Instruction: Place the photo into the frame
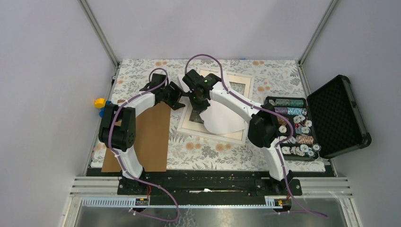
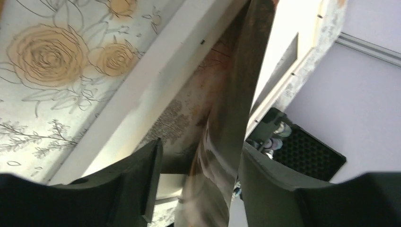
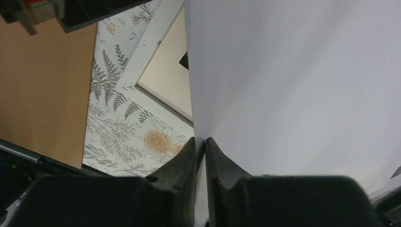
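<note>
**Ana:** Where is the frame (image 1: 208, 134)?

**Ben:** Flat on the flowery table (image 1: 142, 75).

**Ana:** And the photo (image 1: 222, 118)?

**Ben:** Over the frame, curled, white back up. The right gripper (image 3: 201, 142) pinches its edge. The left gripper (image 2: 201, 146) is spread wide, with the photo between its fingers.

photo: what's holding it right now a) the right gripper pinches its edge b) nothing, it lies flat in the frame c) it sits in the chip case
A: in the right wrist view the right gripper is shut on the edge of the photo, whose white back shows, while the left gripper has its jaws apart on either side of the sheet.
</note>
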You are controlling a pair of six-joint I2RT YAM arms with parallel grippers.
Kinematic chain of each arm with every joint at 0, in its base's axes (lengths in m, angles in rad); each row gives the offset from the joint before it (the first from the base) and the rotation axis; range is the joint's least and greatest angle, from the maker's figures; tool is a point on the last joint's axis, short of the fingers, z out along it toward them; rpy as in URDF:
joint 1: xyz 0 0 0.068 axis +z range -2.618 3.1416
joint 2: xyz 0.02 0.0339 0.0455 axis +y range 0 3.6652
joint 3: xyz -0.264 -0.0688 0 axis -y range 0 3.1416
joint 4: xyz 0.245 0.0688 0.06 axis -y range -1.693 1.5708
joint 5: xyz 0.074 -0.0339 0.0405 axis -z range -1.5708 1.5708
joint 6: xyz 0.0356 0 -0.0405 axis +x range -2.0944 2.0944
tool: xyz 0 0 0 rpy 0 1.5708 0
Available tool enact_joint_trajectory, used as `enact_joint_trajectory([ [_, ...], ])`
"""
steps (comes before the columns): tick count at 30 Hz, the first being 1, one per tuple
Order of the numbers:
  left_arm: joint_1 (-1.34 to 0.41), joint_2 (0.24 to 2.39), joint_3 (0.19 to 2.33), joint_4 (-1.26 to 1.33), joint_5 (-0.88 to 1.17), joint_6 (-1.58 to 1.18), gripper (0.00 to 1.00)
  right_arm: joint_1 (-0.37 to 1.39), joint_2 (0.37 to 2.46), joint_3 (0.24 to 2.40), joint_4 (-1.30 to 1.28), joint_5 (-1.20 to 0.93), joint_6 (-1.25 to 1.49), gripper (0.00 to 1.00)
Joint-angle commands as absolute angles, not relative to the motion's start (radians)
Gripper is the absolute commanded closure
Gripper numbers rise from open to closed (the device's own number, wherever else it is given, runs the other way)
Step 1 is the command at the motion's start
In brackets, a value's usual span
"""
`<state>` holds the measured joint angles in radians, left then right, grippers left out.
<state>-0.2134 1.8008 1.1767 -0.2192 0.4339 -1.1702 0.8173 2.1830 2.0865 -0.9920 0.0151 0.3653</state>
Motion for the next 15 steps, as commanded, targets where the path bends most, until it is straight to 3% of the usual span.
enact_joint_trajectory([
  [1,-0.236,1.828,1.272,-0.241,0.351,-1.081,0.4,0.826,2.103,2.06,-0.937,-0.022,0.364,0.82],
  [6,-0.259,1.862,1.336,-0.242,0.37,-0.958,0.61,0.827,2.096,2.035,-0.933,-0.025,0.35,0.78],
  [11,-0.259,1.918,1.443,-0.366,0.395,-0.752,0.91,0.822,2.055,2.021,-0.929,-0.042,0.312,0.37],
  [15,-0.242,1.959,1.502,-0.454,0.471,-0.574,0.96,0.767,1.928,1.966,-0.902,-0.103,0.28,0.14],
])
